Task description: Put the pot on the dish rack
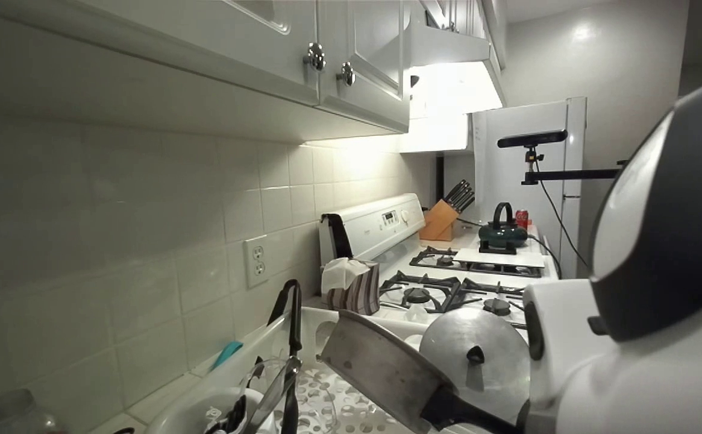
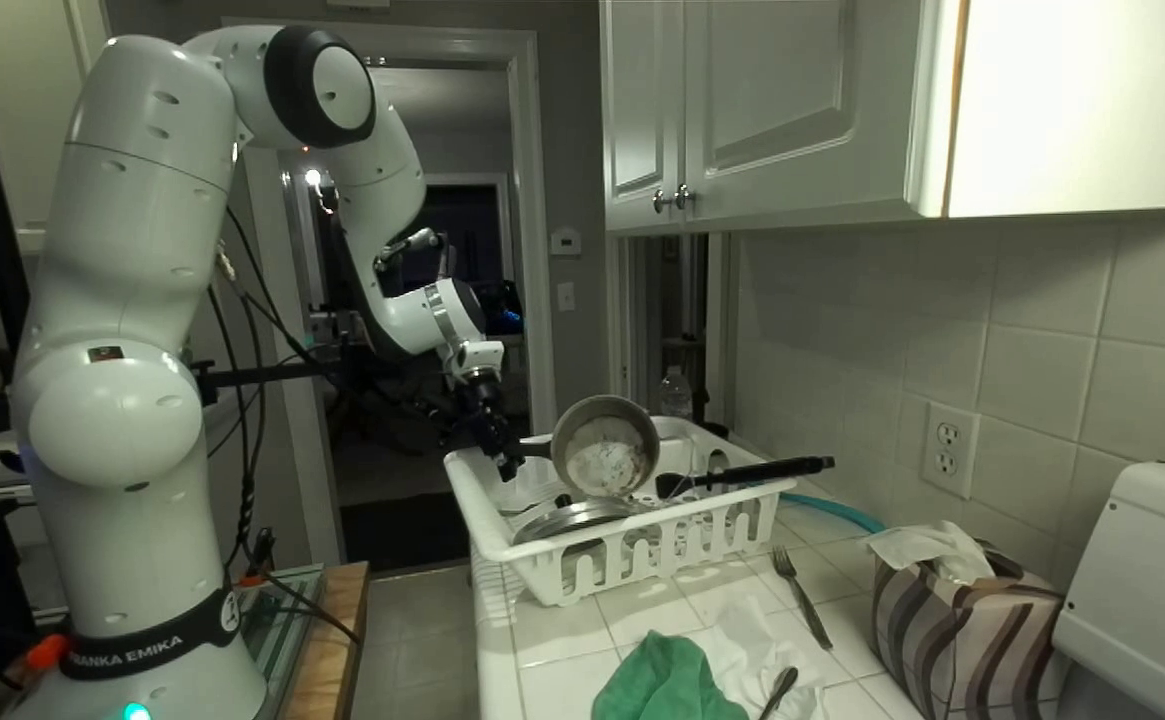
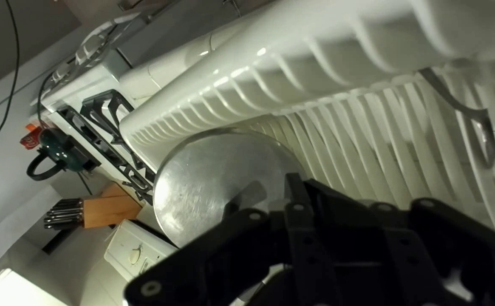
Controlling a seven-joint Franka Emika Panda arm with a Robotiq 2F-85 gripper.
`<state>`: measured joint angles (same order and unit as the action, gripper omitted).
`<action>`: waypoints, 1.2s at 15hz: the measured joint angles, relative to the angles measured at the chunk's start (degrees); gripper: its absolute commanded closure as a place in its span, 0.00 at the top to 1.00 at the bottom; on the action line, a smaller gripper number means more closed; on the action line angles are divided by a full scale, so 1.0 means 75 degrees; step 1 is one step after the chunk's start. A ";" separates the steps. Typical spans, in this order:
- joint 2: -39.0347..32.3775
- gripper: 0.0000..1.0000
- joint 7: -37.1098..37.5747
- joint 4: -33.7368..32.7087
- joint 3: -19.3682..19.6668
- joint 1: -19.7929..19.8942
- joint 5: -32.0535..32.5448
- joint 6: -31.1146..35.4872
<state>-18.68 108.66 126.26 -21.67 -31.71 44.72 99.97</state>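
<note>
Probably at the placing step; calls next for lowering, settling, then letting go. From the left in an exterior view, arches with the white jointed robot arm [image 2: 142,230], then slants down and right to the black two-fingered gripper [image 2: 509,468], seemingly clenched on the slim dark handle [image 2: 536,450]. Just right, farther than the domed silver lid [image 2: 582,514], holds the round dull-steel pot [image 2: 605,447] tilted on edge over the white plastic dish rack [image 2: 484,510].

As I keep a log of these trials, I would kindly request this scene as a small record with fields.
Dish rack: white, on tiled counter
Lid: silver, in the rack
Pot: tilted, over or partly in the rack; contact unclear
Hand: apparently closed on the pot's handle
Fork: on the counter, outside the rack
Green cloth: on the counter
</note>
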 measured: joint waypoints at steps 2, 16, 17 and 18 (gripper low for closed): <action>0.0103 0.01 0.0325 0.0312 -0.0021 -0.0005 0.0175 0.0396; 0.1530 0.01 0.1804 0.1604 -0.0155 0.0092 0.0768 0.1751; 0.1655 0.01 0.1804 0.1698 -0.0158 0.0144 0.0731 0.1964; 0.1783 0.01 0.1786 0.1797 -0.0159 0.0204 0.0681 0.2173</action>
<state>-5.30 122.05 139.74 -22.86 -30.18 49.83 116.27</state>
